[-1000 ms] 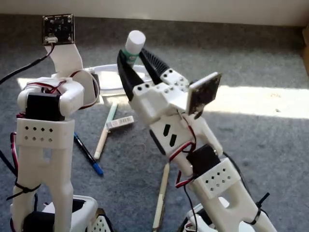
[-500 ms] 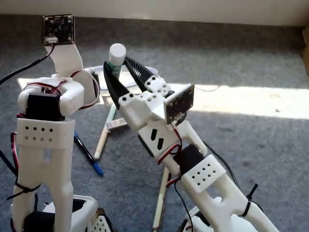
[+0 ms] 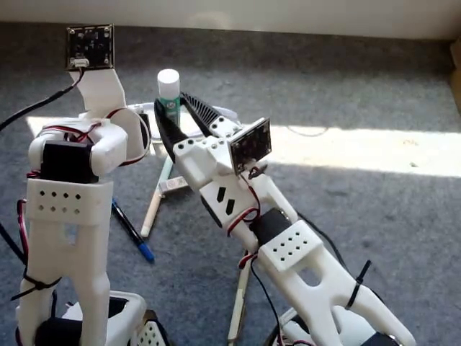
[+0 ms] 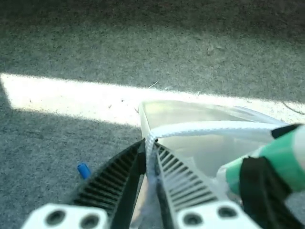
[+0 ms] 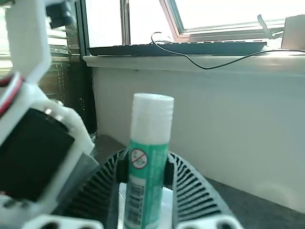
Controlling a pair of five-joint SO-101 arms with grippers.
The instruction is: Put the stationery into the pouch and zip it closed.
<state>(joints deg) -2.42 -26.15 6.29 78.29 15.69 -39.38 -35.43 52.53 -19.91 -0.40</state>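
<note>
- Two arms stand side by side on the grey carpet (image 3: pixel 382 231). Your left arm (image 3: pixel 68 194) is the upright one at the left of the high view.
- Your left gripper (image 4: pixel 148 147) has its ribbed fingers pressed together on the white zip edge of the pouch (image 4: pixel 214 128). It pinches one end of the mouth, and the mouth gapes open beyond it.
- Just right of the left arm's base, a blue pen (image 3: pixel 131 232) lies slanted on the carpet.
- Next comes a pale pen (image 3: pixel 155 198) with a green end. A small labelled block (image 3: pixel 175 185) lies just beside it.
- Your right gripper (image 3: pixel 171 101) is clamped on the glue stick (image 3: pixel 168 90), with the black fingers around its green body. The stick stands upright with its white cap on top.
- From the left wrist, the stick sits at the far end of the pouch's mouth. You cannot tell whether its base is inside.
- A wooden pencil (image 3: pixel 240 295) lies on the carpet, partly under your right arm (image 3: pixel 288 252).
- Farthest right, a band of sunlight (image 3: pixel 382 151) crosses the carpet.
</note>
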